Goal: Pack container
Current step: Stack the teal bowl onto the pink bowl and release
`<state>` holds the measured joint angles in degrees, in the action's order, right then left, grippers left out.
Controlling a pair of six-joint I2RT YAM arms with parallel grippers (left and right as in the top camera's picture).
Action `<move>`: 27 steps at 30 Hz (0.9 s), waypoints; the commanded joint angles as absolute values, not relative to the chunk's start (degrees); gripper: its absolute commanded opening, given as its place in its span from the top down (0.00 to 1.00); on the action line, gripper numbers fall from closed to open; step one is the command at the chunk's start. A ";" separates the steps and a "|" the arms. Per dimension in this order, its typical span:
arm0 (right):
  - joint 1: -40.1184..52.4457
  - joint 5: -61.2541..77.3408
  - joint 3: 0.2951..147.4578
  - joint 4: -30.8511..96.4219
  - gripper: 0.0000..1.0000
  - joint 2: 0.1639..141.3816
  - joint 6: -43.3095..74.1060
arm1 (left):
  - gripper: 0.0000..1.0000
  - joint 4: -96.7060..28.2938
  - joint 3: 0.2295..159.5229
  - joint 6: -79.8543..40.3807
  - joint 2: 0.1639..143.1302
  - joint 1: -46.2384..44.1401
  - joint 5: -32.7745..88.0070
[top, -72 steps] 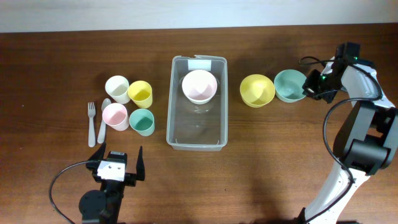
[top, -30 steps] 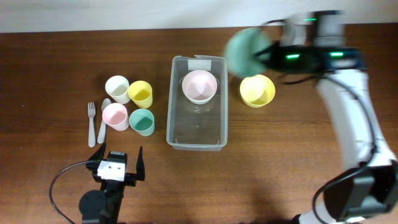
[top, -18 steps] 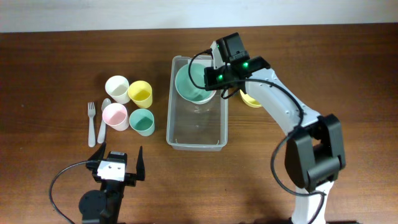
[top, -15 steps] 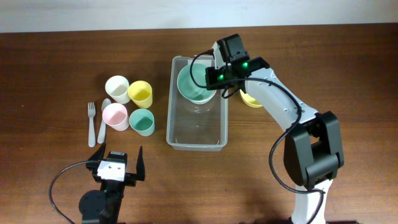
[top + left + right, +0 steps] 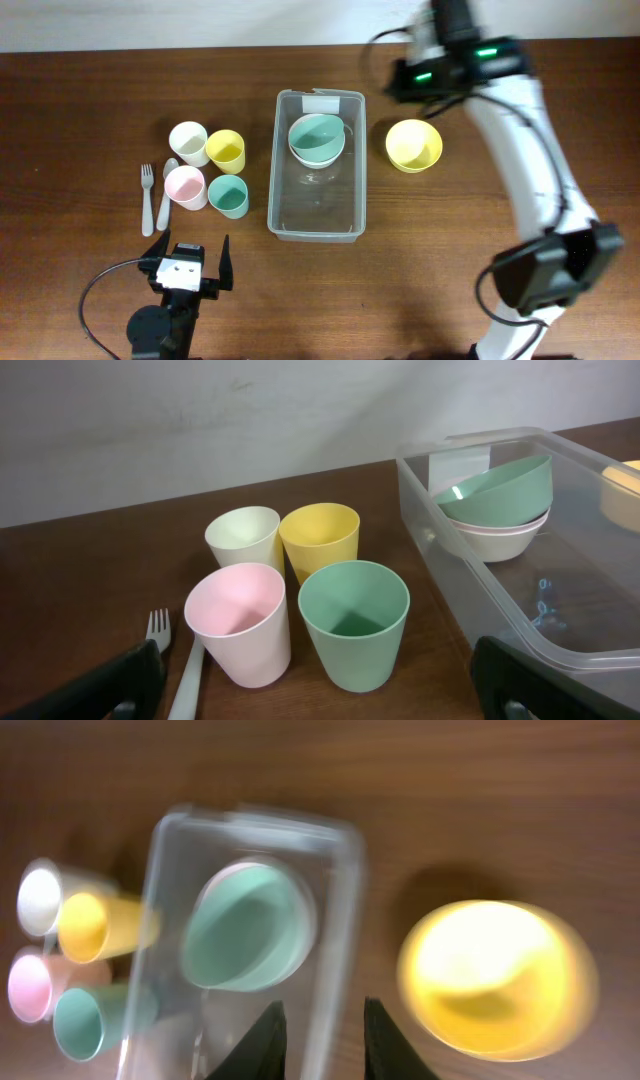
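A clear rectangular plastic bin point(image 5: 315, 210) with rounded corners sits at the middle of the dark brown wooden table point(image 5: 90, 90), its white label point(image 5: 322, 101) at the far short end. At that labelled end a teal round bowl point(image 5: 317, 138) sits nested inside a white round bowl point(image 5: 500, 535). The near half of the bin's floor is bare.

A yellow round bowl point(image 5: 414, 145) stands on the table just beside the bin's right long wall, outside it. Left of the bin, four plastic cups stand upright in a tight cluster and hold nothing: a cream cup point(image 5: 188, 141), a yellow cup point(image 5: 225, 150), a pink cup point(image 5: 185, 187) and a teal cup point(image 5: 228, 196). A white plastic fork point(image 5: 147, 197) and a white plastic spoon point(image 5: 167, 190) lie side by side just left of the cups.

The right gripper point(image 5: 322, 1020) hangs above the bin's right wall, fingers parted and grasping nothing. The left gripper point(image 5: 192, 252) rests near the table's front edge, fingers spread wide, nothing between them, well apart from the bin.
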<state>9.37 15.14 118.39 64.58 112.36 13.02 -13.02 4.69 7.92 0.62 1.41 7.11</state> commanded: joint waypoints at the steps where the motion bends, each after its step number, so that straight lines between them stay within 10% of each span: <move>1: 2.02 24.29 119.04 68.77 0.83 111.70 9.15 | 0.00 -13.04 4.16 8.69 0.34 1.17 7.73; 27: 23.35 17.52 119.04 63.66 0.96 131.28 5.32 | 0.00 -13.04 4.16 8.69 0.36 1.17 7.73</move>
<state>22.87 17.58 119.02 63.09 131.22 4.80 -13.04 4.69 7.94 0.62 1.41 7.11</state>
